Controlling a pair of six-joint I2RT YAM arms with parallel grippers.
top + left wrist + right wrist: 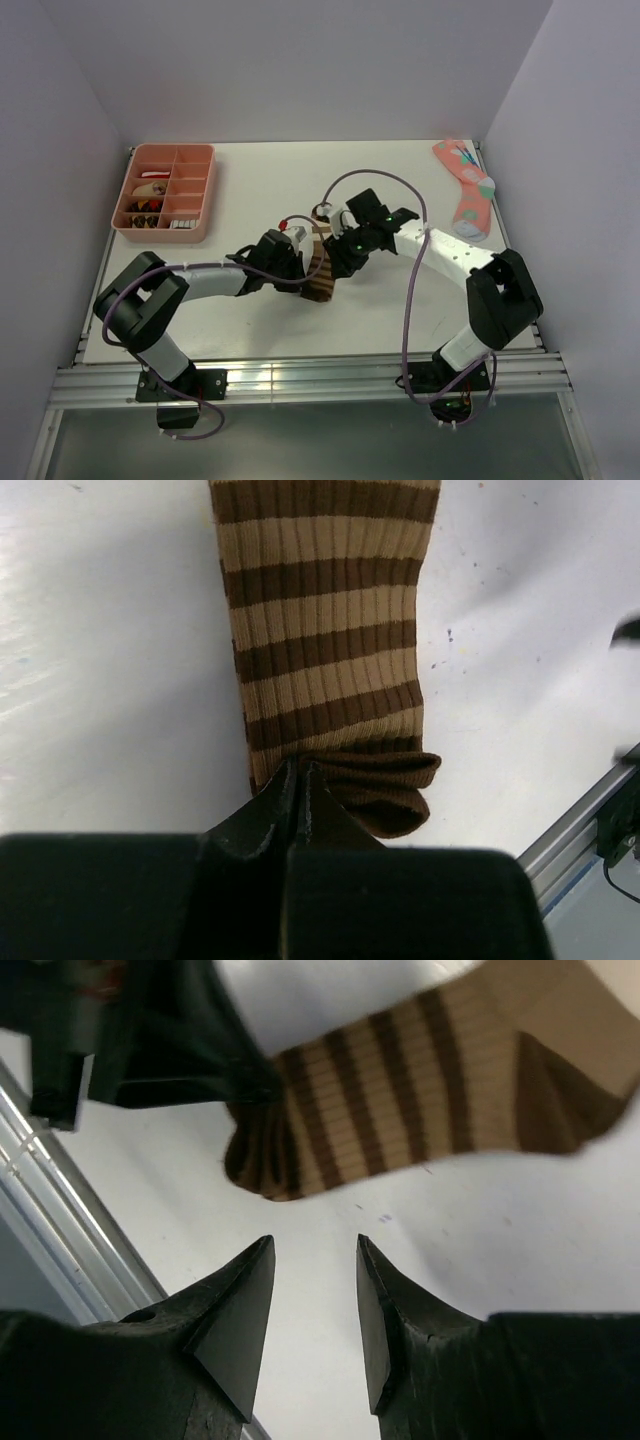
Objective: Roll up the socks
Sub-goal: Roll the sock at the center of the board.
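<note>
— How does the left black two-finger end effector (300, 772) stand?
— Fingers pressed together, pinching the cuff of the brown-and-tan striped sock (325, 630).
— And the right black end effector (315, 1245)?
— Fingers parted, holding nothing. Both arms reach inward, wrists close together.

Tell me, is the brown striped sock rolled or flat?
Mostly flat: only the cuff end of the brown striped sock is folded over, pinched in the left gripper. Rest lies spread.

no readable text, labels or numbers anywhere.
</note>
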